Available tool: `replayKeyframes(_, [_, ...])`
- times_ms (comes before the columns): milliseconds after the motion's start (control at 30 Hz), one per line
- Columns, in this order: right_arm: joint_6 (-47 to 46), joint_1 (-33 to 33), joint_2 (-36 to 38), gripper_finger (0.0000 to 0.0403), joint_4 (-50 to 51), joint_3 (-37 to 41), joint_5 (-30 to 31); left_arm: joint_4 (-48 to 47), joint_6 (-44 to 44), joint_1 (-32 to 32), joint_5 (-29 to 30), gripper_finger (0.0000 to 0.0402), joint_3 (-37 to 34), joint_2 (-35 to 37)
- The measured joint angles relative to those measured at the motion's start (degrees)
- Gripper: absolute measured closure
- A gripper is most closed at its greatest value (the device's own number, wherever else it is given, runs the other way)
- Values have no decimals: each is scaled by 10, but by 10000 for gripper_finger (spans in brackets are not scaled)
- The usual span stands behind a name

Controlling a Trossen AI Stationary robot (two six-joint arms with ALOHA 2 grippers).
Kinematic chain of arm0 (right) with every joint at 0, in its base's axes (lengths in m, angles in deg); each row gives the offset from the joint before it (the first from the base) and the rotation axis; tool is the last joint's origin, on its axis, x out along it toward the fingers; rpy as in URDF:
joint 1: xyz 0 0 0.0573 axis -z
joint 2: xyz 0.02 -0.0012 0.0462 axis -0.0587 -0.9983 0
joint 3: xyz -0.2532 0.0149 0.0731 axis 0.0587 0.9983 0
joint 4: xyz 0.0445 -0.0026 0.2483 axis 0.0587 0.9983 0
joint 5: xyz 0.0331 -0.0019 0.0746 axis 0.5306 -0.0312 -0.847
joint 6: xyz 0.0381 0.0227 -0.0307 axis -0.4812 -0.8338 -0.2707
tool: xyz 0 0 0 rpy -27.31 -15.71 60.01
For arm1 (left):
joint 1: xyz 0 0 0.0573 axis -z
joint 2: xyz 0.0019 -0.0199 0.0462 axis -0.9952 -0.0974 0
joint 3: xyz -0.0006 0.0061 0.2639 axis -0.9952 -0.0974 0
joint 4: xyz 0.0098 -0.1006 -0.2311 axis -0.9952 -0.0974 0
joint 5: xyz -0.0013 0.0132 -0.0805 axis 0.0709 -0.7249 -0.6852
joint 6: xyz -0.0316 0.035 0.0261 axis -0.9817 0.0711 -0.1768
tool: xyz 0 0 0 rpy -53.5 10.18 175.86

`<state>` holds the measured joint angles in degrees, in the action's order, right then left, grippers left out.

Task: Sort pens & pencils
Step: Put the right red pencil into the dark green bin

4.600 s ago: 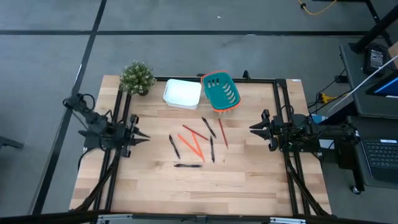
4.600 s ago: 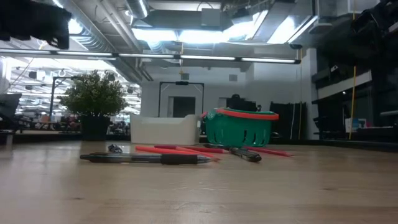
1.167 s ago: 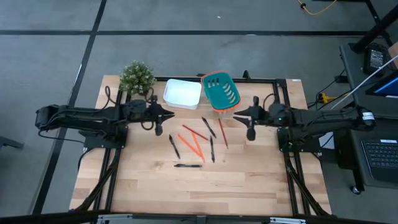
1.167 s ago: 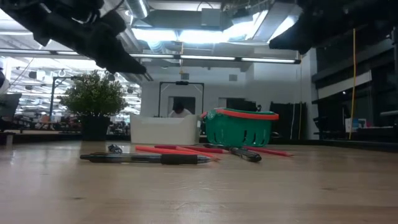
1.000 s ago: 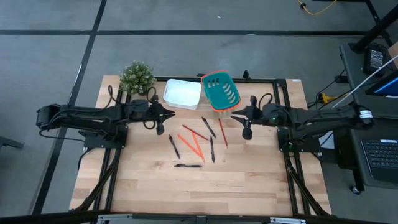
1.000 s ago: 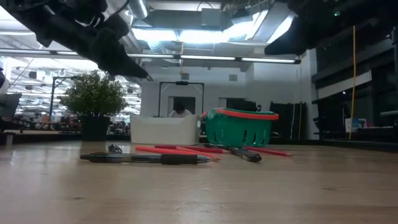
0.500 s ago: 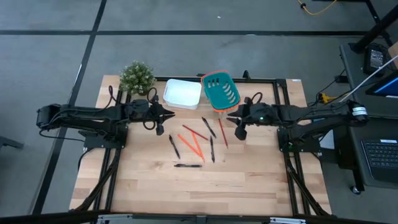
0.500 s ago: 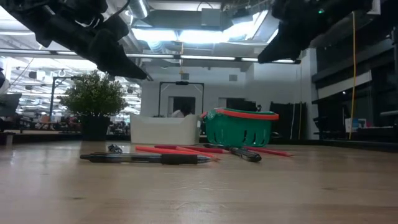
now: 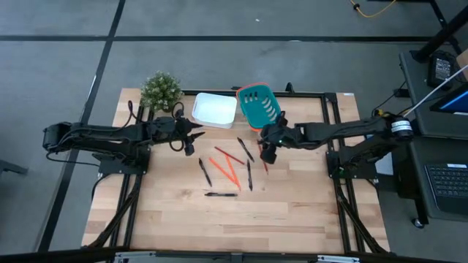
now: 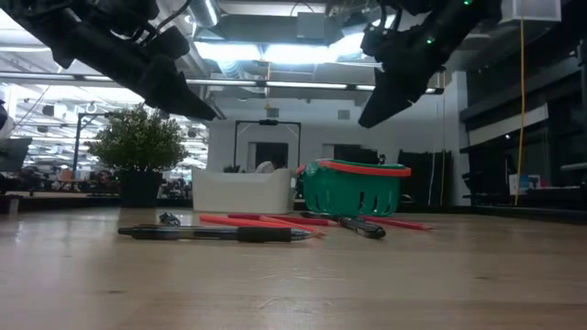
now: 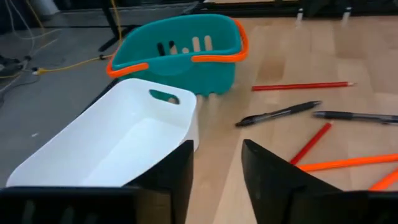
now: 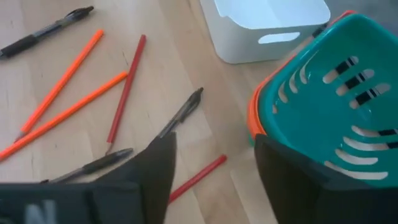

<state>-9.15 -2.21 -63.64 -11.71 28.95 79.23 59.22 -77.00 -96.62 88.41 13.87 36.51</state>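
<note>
Wooden table holds plant, white bin, teal basket; both tools released, left, right.

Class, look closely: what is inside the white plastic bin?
Nothing shows inside the white plastic bin: its visible floor is bare. The left gripper's fingers cover one near corner.

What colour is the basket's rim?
Orange, on a teal basket; clearest in the left wrist view.
</note>
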Motion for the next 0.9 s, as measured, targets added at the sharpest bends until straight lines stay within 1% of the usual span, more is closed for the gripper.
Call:
replayKeyframes(100, [-4,1,-7,151,6,-5,-10,-7,0,0,0,256,0,0])
replayKeyframes(167, [-28,1,-6,140,10,-6,-16,-12,0,0,-1,255,0,0])
replayKeyframes(233, [-60,1,-6,135,22,-6,-16,-17,1,0,-21,255,0,0])
replayKeyframes(333, [-112,1,-6,136,40,-6,-17,-17,18,0,-62,255,0,0])
replayKeyframes(400, [-143,1,-6,138,45,-6,-23,-16,34,0,-76,256,0,0])
replayKeyframes(567, [-196,-1,-6,139,55,-6,-45,-16,59,0,-76,256,0,0])
replayKeyframes(667, [-231,-3,-10,140,69,-6,-46,-16,61,0,-76,255,0,0])
replayKeyframes(800, [-267,-3,-30,140,70,-6,-66,-16,61,0,-76,257,0,0])
replayKeyframes(900, [-273,-3,-56,140,68,-6,-81,-17,61,0,-76,255,0,0])
